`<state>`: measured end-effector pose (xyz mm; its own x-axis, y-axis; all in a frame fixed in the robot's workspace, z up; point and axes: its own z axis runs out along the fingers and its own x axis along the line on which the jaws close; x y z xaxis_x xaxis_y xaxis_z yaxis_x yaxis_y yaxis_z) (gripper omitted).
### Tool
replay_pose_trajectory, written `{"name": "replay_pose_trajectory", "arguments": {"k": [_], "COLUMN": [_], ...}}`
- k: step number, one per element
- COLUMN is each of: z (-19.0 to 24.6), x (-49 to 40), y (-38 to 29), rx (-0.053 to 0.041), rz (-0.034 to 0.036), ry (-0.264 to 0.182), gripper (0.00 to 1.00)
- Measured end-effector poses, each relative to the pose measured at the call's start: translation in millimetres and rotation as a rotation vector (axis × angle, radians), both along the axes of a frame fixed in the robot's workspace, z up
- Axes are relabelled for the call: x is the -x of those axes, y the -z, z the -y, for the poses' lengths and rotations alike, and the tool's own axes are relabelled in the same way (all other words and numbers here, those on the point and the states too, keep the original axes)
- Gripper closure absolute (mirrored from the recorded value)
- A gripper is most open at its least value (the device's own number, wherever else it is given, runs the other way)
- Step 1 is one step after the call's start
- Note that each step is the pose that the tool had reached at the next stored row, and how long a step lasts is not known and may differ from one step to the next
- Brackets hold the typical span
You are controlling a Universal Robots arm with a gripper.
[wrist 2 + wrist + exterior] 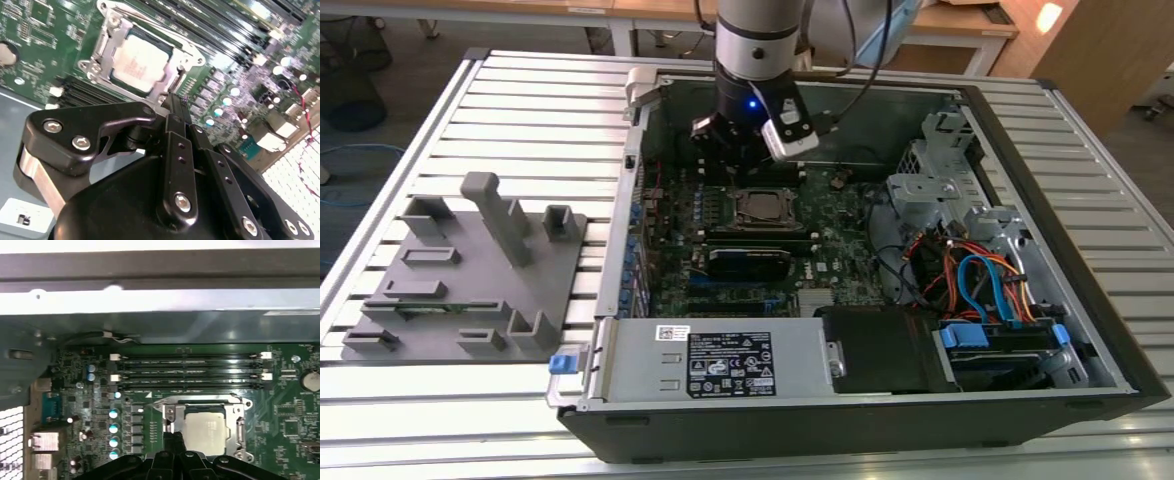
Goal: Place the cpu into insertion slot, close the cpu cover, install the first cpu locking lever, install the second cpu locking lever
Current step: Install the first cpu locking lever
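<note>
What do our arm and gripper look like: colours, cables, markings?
The arm is a silver-grey cylinder with black bands, a blue light at the wrist and a white box beside it; dark cables trail up. The gripper is black, built of jointed links with silver screw heads.

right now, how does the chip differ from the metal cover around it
The chip is a solid plate with a dull pale top; the cover is a shiny open frame with a window. The cover is larger; the chip sits inside its window. Both are square, metal-looking and lie flat on the green board.
</note>
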<state>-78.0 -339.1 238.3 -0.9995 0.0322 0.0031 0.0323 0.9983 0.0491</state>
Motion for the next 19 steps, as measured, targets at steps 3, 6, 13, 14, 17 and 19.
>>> {"name": "replay_pose_trajectory", "arguments": {"k": [3,6,13,14,17,19], "z": [0.0,0.0,0.0,-0.1,-0.1,-0.2], "x": [7.2,9.6,15.8,17.4,21.6,23.4], "y": [0.0,-2.6,-7.4,-7.3,-7.4,-7.6], "rx": [-0.002,-0.0054,-0.008,-0.0086,-0.0114,-0.0141], "rz": [0.0,-0.0001,0.0001,0.0,0.0,-0.0001], "ry": [0.0,0.0,0.0,0.0,0.0,0.0], "gripper": [0.9,0.9,0.9,0.9,0.9,0.9]}}
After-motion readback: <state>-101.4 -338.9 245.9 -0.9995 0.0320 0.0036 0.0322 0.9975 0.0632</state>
